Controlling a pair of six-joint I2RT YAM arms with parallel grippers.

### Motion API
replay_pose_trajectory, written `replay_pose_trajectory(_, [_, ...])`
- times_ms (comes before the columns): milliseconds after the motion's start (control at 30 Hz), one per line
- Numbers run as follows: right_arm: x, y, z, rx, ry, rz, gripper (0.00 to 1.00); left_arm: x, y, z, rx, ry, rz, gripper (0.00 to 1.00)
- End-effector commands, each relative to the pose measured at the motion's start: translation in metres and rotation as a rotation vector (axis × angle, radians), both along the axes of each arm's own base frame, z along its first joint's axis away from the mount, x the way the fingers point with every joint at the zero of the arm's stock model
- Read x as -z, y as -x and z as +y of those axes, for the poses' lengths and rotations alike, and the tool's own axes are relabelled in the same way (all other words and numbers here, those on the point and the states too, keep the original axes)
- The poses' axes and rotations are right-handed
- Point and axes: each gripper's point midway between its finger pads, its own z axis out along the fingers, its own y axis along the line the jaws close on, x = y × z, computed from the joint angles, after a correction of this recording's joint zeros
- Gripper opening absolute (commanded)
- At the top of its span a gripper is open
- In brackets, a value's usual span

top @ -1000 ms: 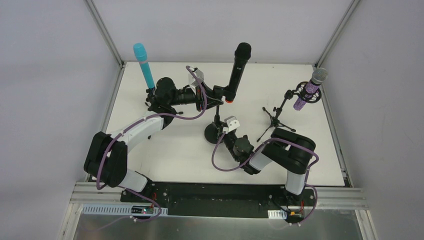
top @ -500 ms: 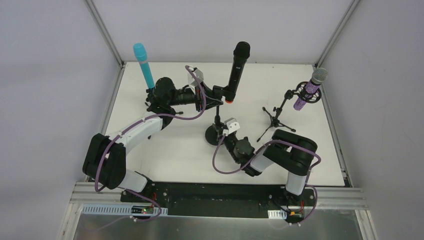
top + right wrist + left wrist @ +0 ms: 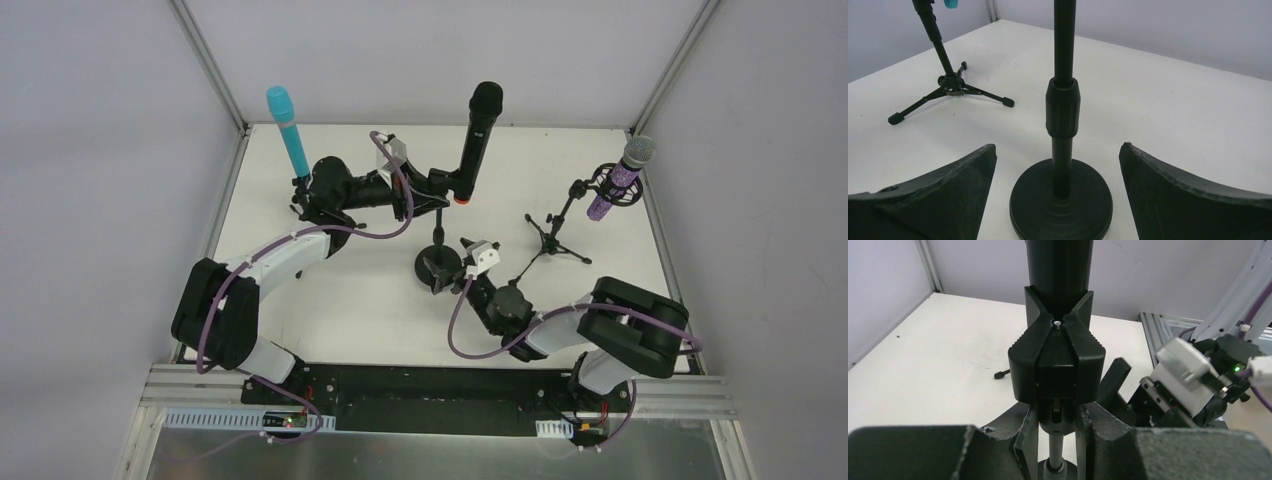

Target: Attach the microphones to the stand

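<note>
The black mic (image 3: 473,145) is seated upright in the clip (image 3: 1057,357) of the round-based stand (image 3: 1060,207) at mid-table. The left gripper (image 3: 1058,417) is closed narrowly on the clip's neck, just under the mic — both fingers appear pressed against it. The right gripper (image 3: 1058,146) is held low beside the stand's base with jaws spread wide — the pole is flanked and nothing is touched. The turquoise mic (image 3: 288,135) is carried on the left tripod (image 3: 948,87) at the far left, and the purple mic (image 3: 628,168) on the right tripod (image 3: 548,240) at the far right.
</note>
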Motion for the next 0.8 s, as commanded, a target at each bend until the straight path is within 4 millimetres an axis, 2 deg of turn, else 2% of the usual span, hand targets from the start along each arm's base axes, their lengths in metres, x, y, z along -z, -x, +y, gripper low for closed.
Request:
replay_pose_trajectory(0, [-0.016,0.009,-0.015,0.013,-0.088,-0.002,0.96,-0.023,0.002,-0.004,0.008,0.066,-0.148,0.00])
replay_pose_trajectory(333, [-0.006,0.021,-0.038,0.027,-0.093,0.051,0.98,0.000,-0.006,-0.010,0.008,0.063,-0.164,0.00])
replay_pose_trajectory(767, [-0.005,0.028,-0.049,0.026,-0.056,0.072,0.98,0.016,0.001,-0.012,0.058,0.052,-0.218,0.00])
